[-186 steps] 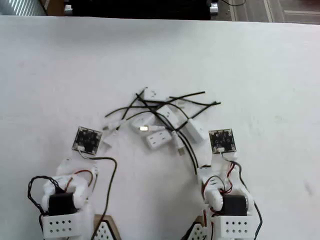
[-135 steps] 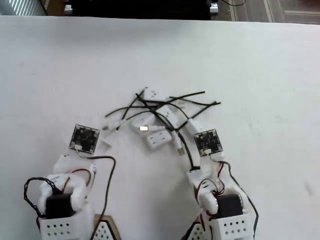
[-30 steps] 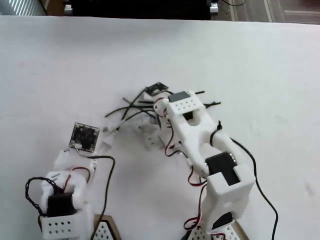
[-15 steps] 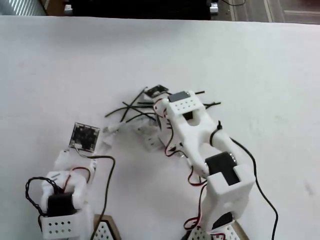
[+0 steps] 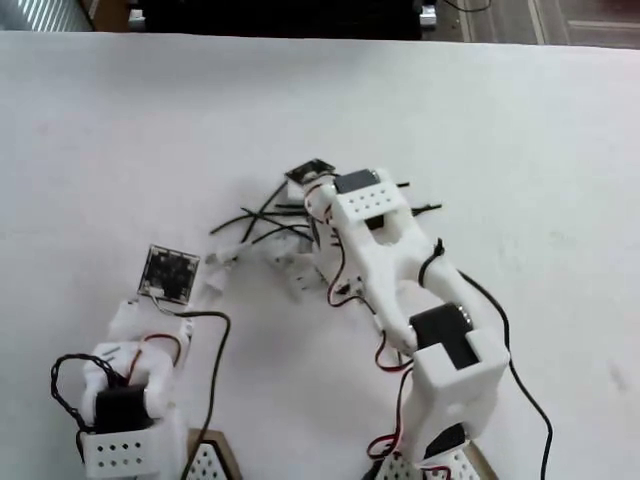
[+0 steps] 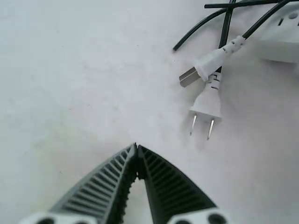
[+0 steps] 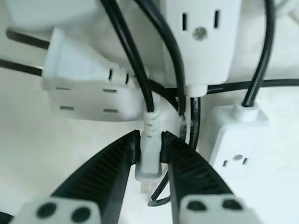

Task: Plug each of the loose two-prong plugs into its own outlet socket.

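Several white sockets point(image 7: 201, 32) crowd the middle of the table point(image 5: 500, 120), black cords point(image 7: 135, 60) crossing over them, and another plug point(image 7: 79, 65) lies atop one block. Now the held plug point(image 7: 148, 156) runs lengthwise btwn the fingers, cord end away from the wrist; right pincer point(image 7: 149, 136) clamps it both sides. Over the table, left pincer point(image 6: 137, 149) has tips closed on nothing, w/ a loose plug point(image 6: 205, 105) just ahead, prongs toward it.

White table point(image 5: 530, 130) w/ matte top, dark strip point(image 5: 280, 15) behind far edge, grey floor point(image 5: 600, 20) beyond
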Available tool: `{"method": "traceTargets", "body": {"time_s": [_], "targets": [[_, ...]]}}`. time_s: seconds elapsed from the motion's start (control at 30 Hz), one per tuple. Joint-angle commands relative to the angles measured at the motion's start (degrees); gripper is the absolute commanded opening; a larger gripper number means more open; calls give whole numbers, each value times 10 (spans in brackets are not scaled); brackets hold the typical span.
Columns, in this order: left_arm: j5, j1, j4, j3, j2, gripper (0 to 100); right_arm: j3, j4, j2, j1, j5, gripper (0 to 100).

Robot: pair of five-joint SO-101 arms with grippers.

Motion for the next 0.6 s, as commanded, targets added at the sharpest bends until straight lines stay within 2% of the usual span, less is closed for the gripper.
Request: {"method": "traceTargets", "body": {"time_s": [0.0,0.1,0.57], "targets": [[2,4,-6,-3,-3,24,-18,9,15,-5,-4,88],[2,4,-6,-3,-3,24,-18,8,43,-4,-4,113],[2,4,-5,-3,-3,24,-48,10,50,-4,-4,88]]}}
